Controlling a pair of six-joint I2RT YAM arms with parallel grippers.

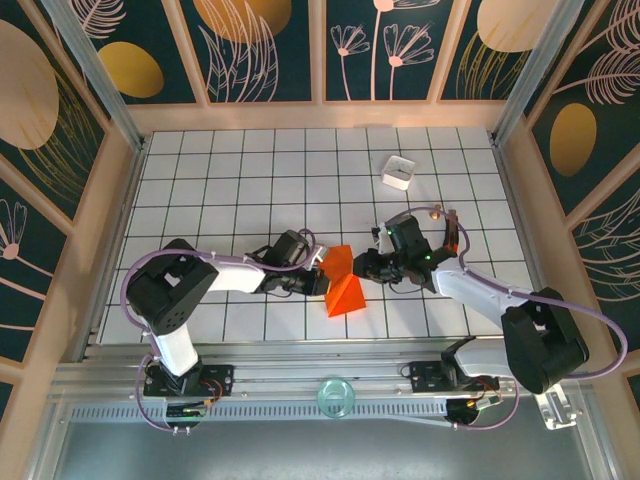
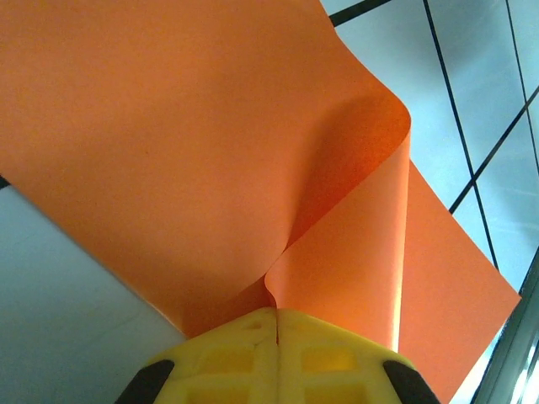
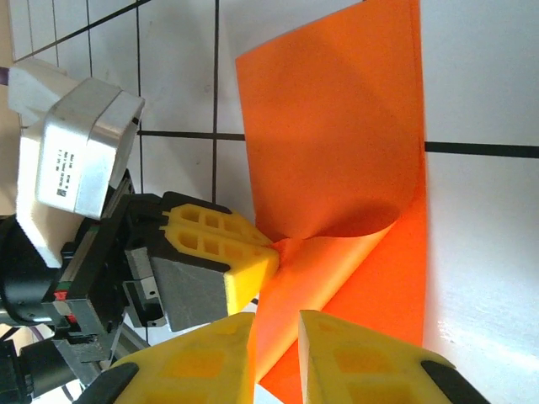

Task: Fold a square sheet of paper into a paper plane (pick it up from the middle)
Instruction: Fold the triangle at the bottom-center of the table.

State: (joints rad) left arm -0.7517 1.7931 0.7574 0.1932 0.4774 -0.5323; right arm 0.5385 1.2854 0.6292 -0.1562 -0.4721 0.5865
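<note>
In the left pincer (image 1: 319,282), creased orange sheet (image 1: 346,293), long axis near-to-far

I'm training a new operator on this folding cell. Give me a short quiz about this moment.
1. True or false: the left gripper is shut on the orange paper.
2. The white box is: A lying free, touched by nothing; B under the paper; C gripped.
3. Fill in: the ___ gripper's fingers stand apart.
Key: 1 true; 2 A; 3 right gripper.
</note>
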